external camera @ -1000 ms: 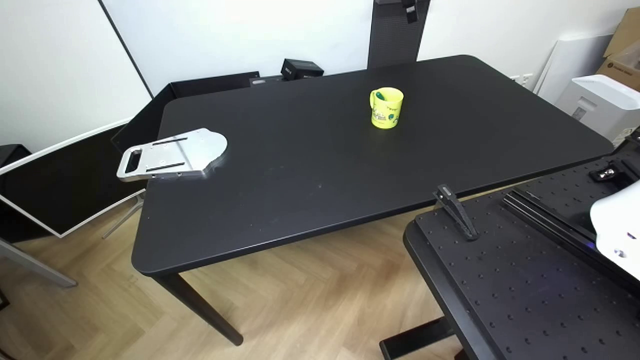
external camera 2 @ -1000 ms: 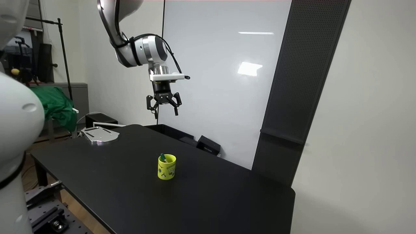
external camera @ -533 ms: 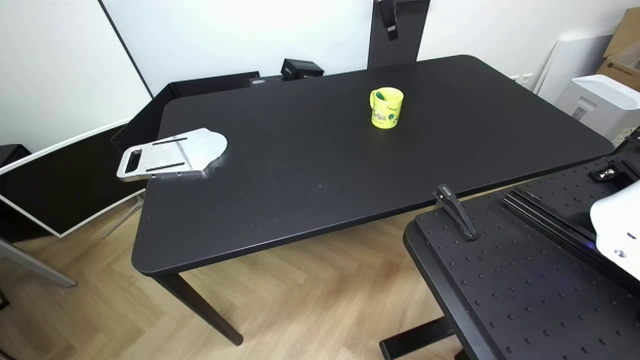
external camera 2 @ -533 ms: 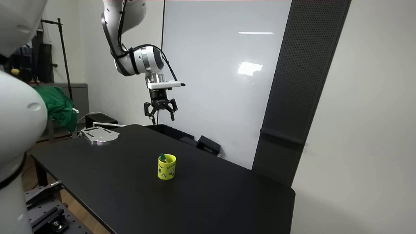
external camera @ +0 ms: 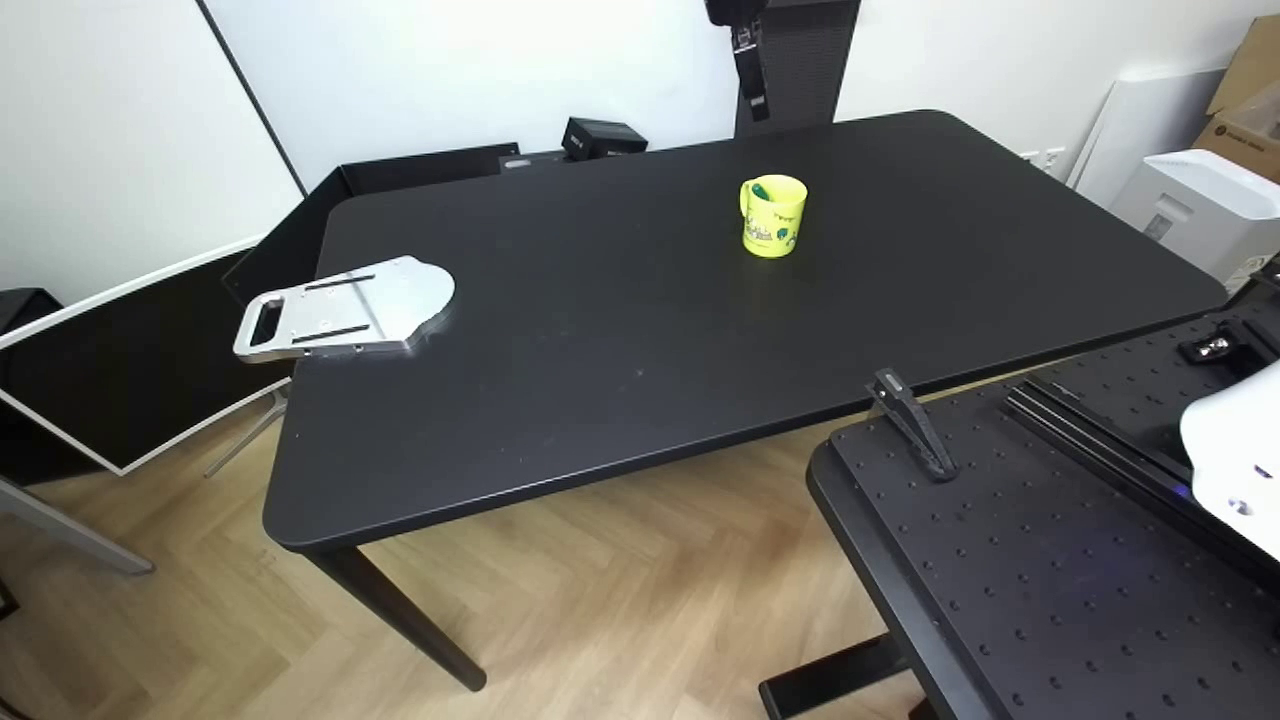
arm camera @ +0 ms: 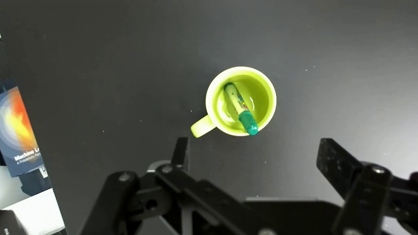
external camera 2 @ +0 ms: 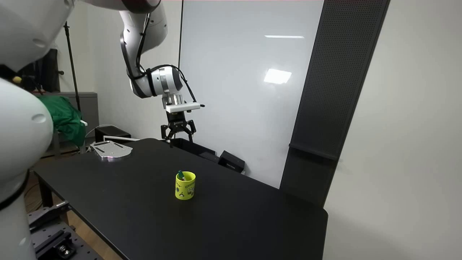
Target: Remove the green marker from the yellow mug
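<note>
Far left in my wrist view, beyond the edge of the black table (arm camera: 98, 81), a book (arm camera: 19, 133) shows its blue cover with an orange burst! Next along, one of my fingers (arm camera: 180, 151), then the yellow mug (arm camera: 261, 94), upright, handle pointing left, and inside it the green marker (arm camera: 240, 106) leans, teal cap at the rim! Farthest right, my other finger (arm camera: 334, 163): that's a wide spread, my gripper (arm camera: 254, 147) apart from mug and marker.

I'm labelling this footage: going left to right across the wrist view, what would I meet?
Blue-and-orange book, tip of one of the black fingers, round bright yellow mug with a green-capped marker inside, tip of the other finger.
</note>
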{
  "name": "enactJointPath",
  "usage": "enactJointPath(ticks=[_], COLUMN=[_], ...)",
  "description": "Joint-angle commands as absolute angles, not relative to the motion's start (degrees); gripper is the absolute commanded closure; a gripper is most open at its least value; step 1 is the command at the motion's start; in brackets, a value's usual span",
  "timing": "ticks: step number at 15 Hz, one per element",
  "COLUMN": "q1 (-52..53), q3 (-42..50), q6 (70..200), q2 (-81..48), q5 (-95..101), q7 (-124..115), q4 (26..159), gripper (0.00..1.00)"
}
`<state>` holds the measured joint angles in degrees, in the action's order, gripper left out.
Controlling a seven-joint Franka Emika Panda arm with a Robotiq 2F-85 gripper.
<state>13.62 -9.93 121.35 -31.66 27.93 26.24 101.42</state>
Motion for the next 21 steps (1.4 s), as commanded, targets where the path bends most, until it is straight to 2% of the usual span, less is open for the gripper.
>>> enactJointPath(ticks=[1, 12, 21], q1=[14.06, 15.08, 15.94], q3=[-8.94, -7.99, -7.95], q6=[122.01, 121.48, 119.12], q2=[-35.83, -45.32, -47.93], q5=[29.02, 28.6, 28.37], q7=[26.4, 26.28, 26.98], q4=[97.67, 91.87, 89.3], gripper=[0.0, 0.0, 0.0])
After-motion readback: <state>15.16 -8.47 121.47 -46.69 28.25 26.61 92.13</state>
